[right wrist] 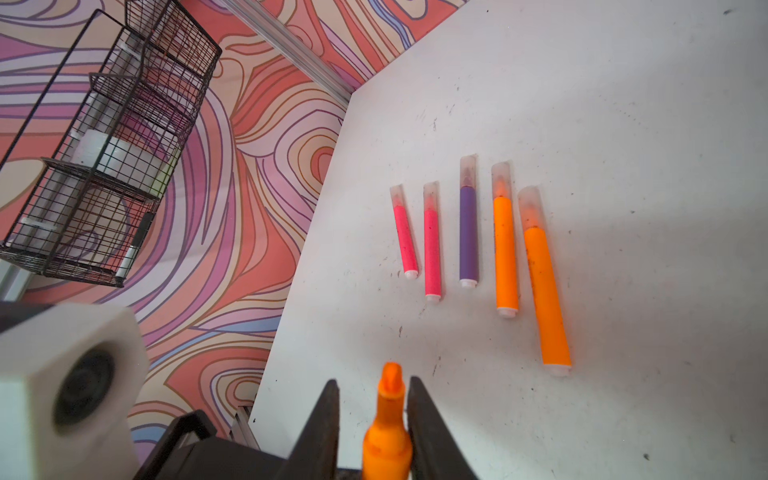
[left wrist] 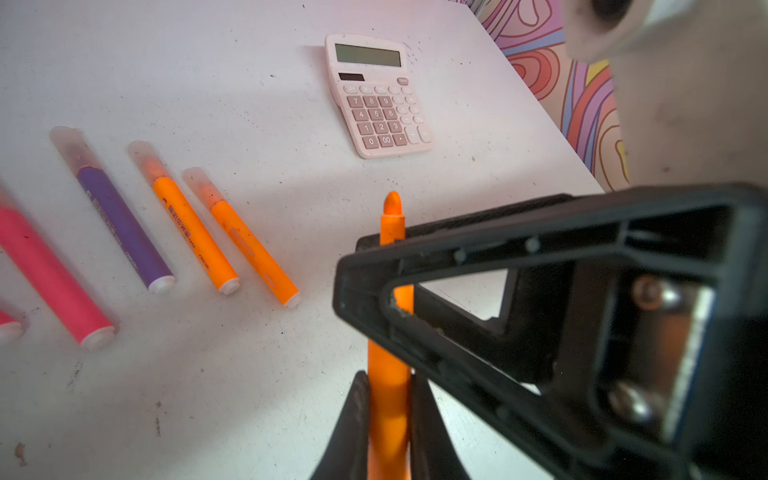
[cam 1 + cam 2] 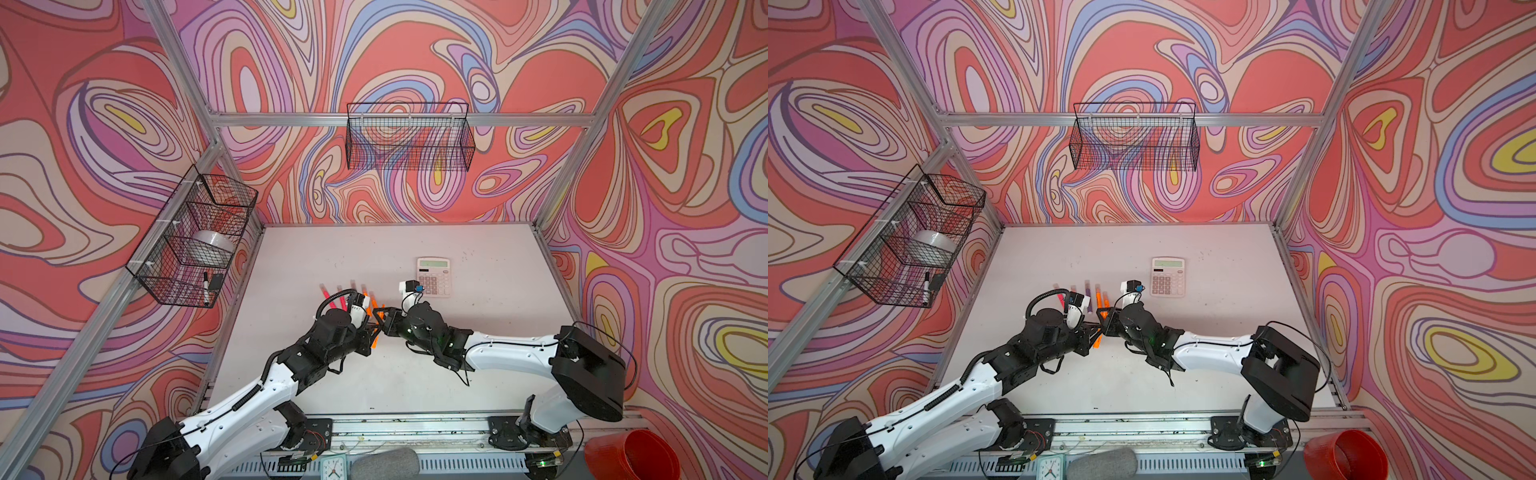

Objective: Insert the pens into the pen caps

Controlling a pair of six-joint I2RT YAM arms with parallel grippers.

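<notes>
Five pens lie side by side on the table point(image 3: 478, 374), each with a pale translucent pen cap point(image 1: 468, 170) on its tip: two pink point(image 1: 405, 237) point(image 1: 432, 253), one purple point(image 1: 468, 237) and two orange point(image 1: 505, 257) point(image 1: 546, 299). Just in front of that row, my left gripper point(image 2: 388, 378) is shut on the barrel of a third orange pen point(image 2: 388, 399), whose bare tip point(image 2: 392, 203) points away. My right gripper point(image 1: 374, 382) meets it from the right, its jaws closed narrowly round the same pen point(image 1: 386, 440) near the tip. In both top views the grippers point(image 3: 374, 330) point(image 3: 1098, 328) touch mid-table.
A pink calculator point(image 3: 434, 276) lies behind and to the right of the grippers. A wire basket point(image 3: 195, 237) on the left wall holds a tape roll and a black-and-white marker. Another basket point(image 3: 409, 137) hangs on the back wall. A red cup point(image 3: 631, 457) stands at the front right.
</notes>
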